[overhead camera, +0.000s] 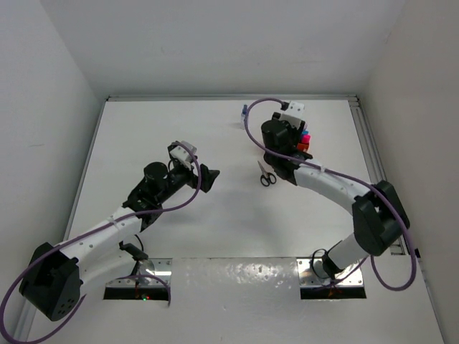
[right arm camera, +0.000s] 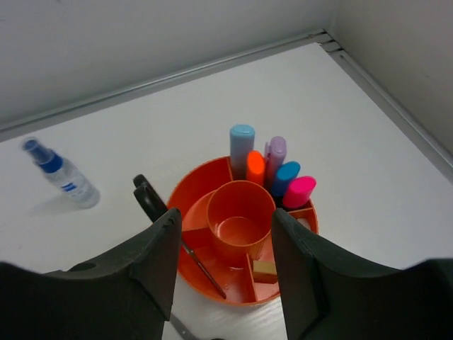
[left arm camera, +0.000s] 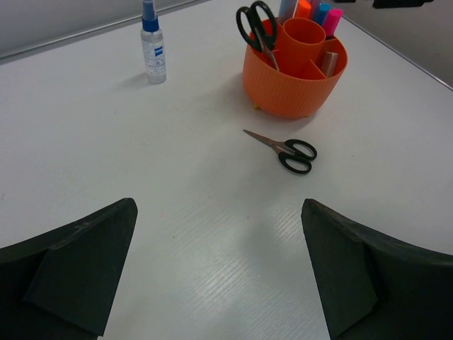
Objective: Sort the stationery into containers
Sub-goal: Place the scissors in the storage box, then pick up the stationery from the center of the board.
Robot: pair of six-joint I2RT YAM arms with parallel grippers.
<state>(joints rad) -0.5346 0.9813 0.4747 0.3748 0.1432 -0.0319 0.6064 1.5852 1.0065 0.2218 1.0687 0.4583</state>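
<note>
**Orange tub** (right arm camera: 192, 190): round, ribbed outside, divided into compartments around a central cup. It stands on the far right part of the table (left arm camera: 177, 205).

**Contents, rear compartments** (upright, caps up):
- pale blue marker (right arm camera: 242, 142)
- orange-capped marker (right arm camera: 255, 168)
- lilac marker (right arm camera: 275, 152)
- blue-capped marker (right arm camera: 287, 177)
- pink-capped marker (right arm camera: 299, 191)

**Contents, left compartment:** one pair of scissors (right arm camera: 147, 200), black handles up, blades slanting down inside.

**Contents, near compartment:** one beige eraser (right arm camera: 265, 268).

**Second scissors** (left arm camera: 287, 149): black-handled, lying flat on the table just in front of the tub, blades closed, not touching it.

**Spray bottle** (left arm camera: 152, 46): clear with a blue cap, upright, left of the tub and well apart from it, nearer the back wall.

**Right gripper** (right arm camera: 226, 280): raised in front of the tub, pointing nearly level towards it. The jaws are partway apart, with the central cup showing between the two fingers. It holds nothing.

**Left gripper** (left arm camera: 219, 273): over mid-table, well short of the tub and facing the loose scissors. The jaws are spread wide and hold nothing.
</note>
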